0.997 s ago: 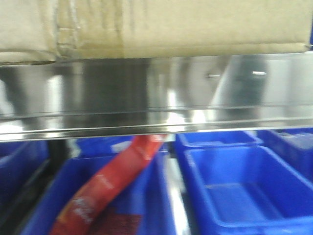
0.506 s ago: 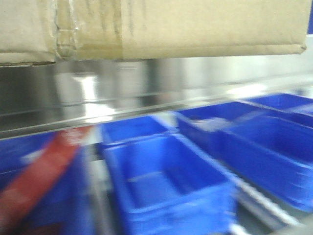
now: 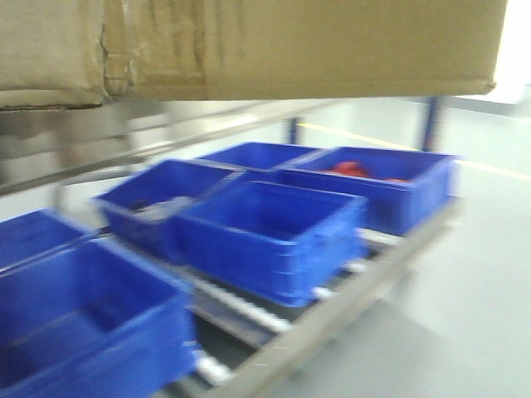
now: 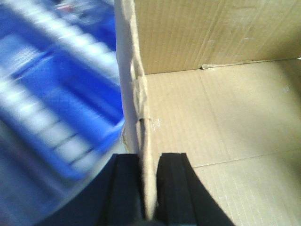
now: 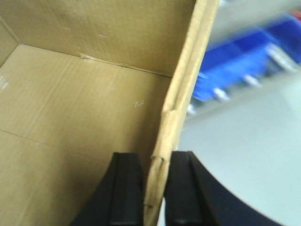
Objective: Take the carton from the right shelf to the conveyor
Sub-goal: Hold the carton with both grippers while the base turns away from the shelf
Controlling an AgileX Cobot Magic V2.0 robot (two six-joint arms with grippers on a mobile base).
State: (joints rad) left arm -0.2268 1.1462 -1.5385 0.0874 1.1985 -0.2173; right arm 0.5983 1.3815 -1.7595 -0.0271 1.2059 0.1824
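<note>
Front view: the carton (image 3: pixel 290 50) filled the top of the frame, its lower edge running from the left border almost to the upper right corner. A creased vertical seam showed near its upper left. Below it, at the left, a blurred stainless-steel shelf rail (image 3: pixel 99 157) slanted across. Whether the carton touched it could not be determined.

Left wrist view: my left gripper (image 4: pixel 149 160) sat at the bottom centre. Its two black fingers (image 4: pixel 127 186) were closed against either face of the carton's upright side wall, pinching the cardboard edge between them. The carton's open interior lay to the right of the wall.

Right wrist view: my right gripper (image 5: pixel 157 162) was likewise at the bottom centre. Its black pads (image 5: pixel 126 188) clamped the opposite side wall, with the interior to the left.

Lower half of the front view: several blue plastic bins (image 3: pixel 274 228) stood close together on a roller rack (image 3: pixel 332 315). The far right bin held something red (image 3: pixel 348 168), too blurred to identify. Grey floor (image 3: pixel 465 315) with a yellow line (image 3: pixel 390 139) occupied the right side.
</note>
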